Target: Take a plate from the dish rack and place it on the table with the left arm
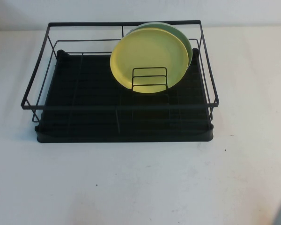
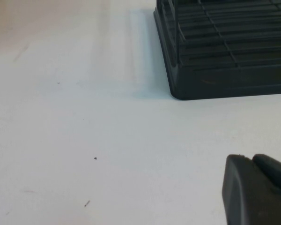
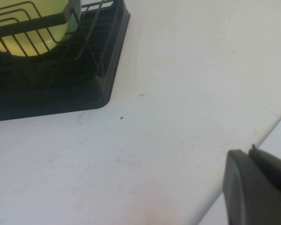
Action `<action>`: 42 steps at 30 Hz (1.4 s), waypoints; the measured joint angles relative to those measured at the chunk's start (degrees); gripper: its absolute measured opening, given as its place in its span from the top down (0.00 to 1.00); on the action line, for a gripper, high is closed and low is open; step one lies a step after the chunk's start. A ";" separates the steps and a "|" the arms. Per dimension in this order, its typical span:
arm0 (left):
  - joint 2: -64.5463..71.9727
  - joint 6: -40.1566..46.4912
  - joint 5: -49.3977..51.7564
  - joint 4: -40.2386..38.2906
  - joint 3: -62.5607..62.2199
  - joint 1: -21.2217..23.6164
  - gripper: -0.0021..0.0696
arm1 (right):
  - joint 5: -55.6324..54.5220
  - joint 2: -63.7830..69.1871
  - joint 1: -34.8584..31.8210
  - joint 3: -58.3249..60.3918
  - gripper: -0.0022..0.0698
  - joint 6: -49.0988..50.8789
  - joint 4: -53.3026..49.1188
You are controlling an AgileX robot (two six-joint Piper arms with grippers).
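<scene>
The pale yellow plate (image 1: 147, 58) stands on edge in the black wire dish rack (image 1: 84, 96), leaning on a small wire divider (image 1: 149, 78), at the rack's right rear. It also shows in the right wrist view (image 3: 28, 35). Neither arm shows in the high view. My left gripper (image 2: 248, 158) is shut and empty, low over the white table (image 2: 84, 140), apart from the rack's near left corner (image 2: 187, 89). My right gripper (image 3: 249, 152) is shut and empty by the table's edge, off the rack's right corner (image 3: 103, 89).
A pale blue-green plate (image 1: 185, 40) stands right behind the yellow one. The rack sits at the table's middle rear. Bare white table (image 1: 131, 183) lies in front of it and on both sides. The table's edge (image 3: 234, 164) runs close to my right gripper.
</scene>
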 joint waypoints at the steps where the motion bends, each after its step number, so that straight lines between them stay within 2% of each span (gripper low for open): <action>1: 0.00 0.00 0.00 0.00 0.00 0.00 0.98 | 0.00 0.00 0.00 0.00 1.00 0.00 0.00; 5: 0.00 -2.33 -0.53 -2.10 0.00 0.00 0.98 | 0.00 0.00 0.00 0.00 1.00 0.00 0.00; 7: 0.00 -6.29 -1.69 -8.63 0.00 0.00 0.98 | 0.00 0.00 0.00 0.00 1.00 0.00 0.00; 11: 0.00 -16.66 -6.33 -29.08 0.00 0.00 0.98 | 0.00 0.00 0.00 0.00 1.00 0.00 0.00; 14: 0.00 -17.27 -10.80 -35.75 0.00 0.00 0.98 | 0.00 0.00 0.00 0.00 1.00 0.00 0.00; 17: 0.00 -15.53 -15.02 -37.93 0.00 0.00 0.98 | 0.00 0.00 0.00 0.00 1.00 0.00 0.00; 22: 0.00 -15.01 -15.55 -38.63 0.00 0.00 0.98 | 0.00 0.00 0.00 0.00 1.00 0.00 0.00; 27: 3.97 -10.73 -2.97 -37.19 -3.29 0.00 0.98 | 0.00 0.00 0.00 0.00 1.00 0.00 0.00; 37: 27.43 13.85 16.45 -23.15 -35.32 0.00 0.98 | 0.00 0.00 0.00 0.00 1.00 0.00 0.00; 42: 41.36 20.68 23.09 -18.54 -49.97 0.00 0.98 | 0.00 0.00 0.00 0.00 1.00 0.00 0.00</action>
